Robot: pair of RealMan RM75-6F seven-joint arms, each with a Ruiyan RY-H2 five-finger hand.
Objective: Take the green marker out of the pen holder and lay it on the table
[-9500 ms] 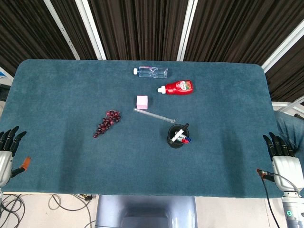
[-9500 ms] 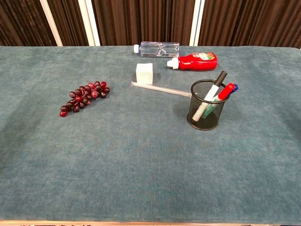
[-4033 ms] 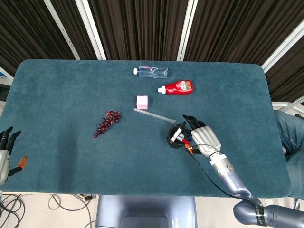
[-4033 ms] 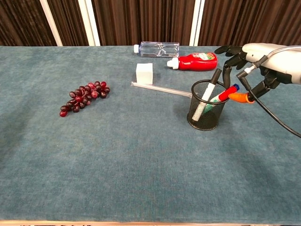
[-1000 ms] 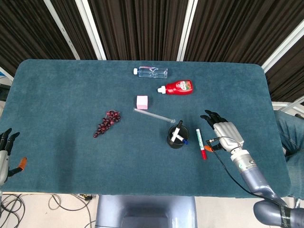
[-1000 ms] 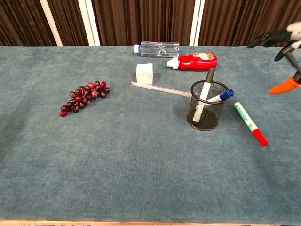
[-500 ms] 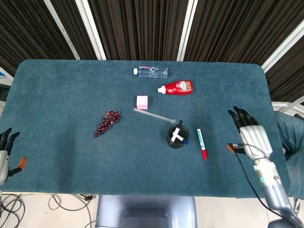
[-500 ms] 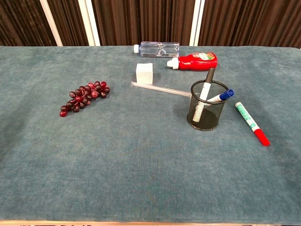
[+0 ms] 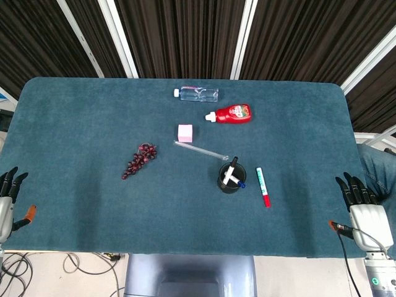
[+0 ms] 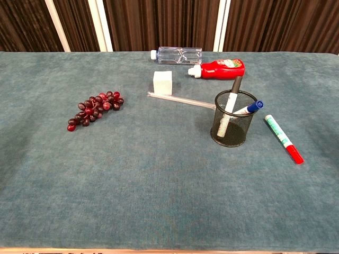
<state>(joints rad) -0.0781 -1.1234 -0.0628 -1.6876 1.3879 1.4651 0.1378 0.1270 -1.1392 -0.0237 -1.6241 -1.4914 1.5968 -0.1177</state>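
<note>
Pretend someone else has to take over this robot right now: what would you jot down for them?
Left hand: open, holding nothing, at the table's near left edge.
Right hand: open, holding nothing, at the near right edge.
Marker: green-printed barrel, red cap, lying flat on the table just right of the pen holder, not touching it.
Pen holder: upright, with a black-capped and a blue-capped marker inside.
Done: a marker is out and laid down, both hands clear.
Left: nothing obvious; perhaps check that the red-capped marker is the green one meant.
</note>
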